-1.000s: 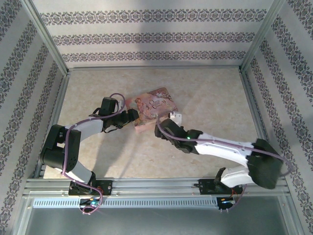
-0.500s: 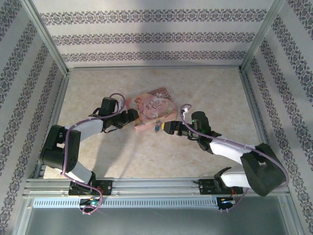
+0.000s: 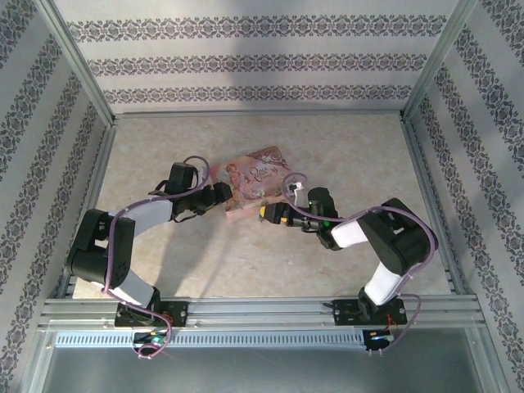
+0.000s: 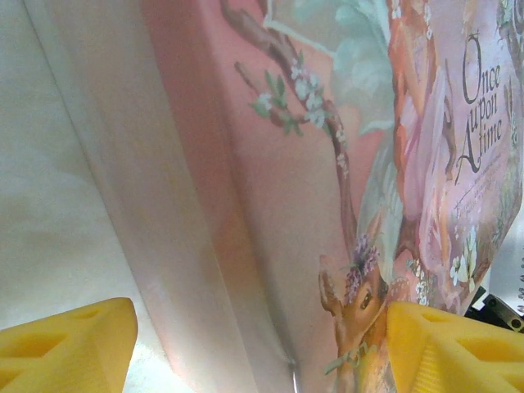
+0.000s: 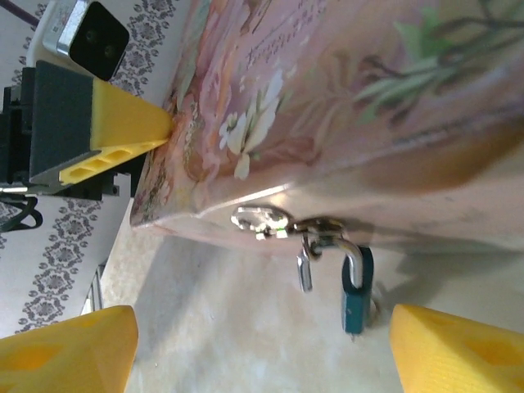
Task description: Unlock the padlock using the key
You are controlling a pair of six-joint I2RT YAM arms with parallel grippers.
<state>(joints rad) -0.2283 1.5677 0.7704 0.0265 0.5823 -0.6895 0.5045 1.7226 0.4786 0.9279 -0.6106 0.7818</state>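
A pale beige marbled table [image 3: 344, 155] lies inside walls of striped floral wallpaper [image 3: 246, 65], with a silvery aluminium rail [image 3: 246, 309] along the near edge. At the middle of it rests the pink illustrated rectangular box [image 3: 255, 182].

From above, the left gripper [image 3: 223, 196] is at the box's left side and the right gripper [image 3: 268, 214] at its near edge; the lock is too small to make out there.

The right wrist camera shows the tiny dark blue padlock [image 5: 355, 299] hanging by its silvery shackle from a silvery metal clasp [image 5: 262, 219] on the box's front wall. Just beside it hangs a thin silvery sliver [image 5: 304, 272], possibly the key. The right gripper [image 5: 262, 352] is spread wide and empty, a yellow finger on each side. The same view shows one left finger touching the lid's edge.

The left wrist camera shows the lid's lettering and the left gripper [image 4: 262, 352] spread wide across the box's edge; whether it clamps, I cannot tell.
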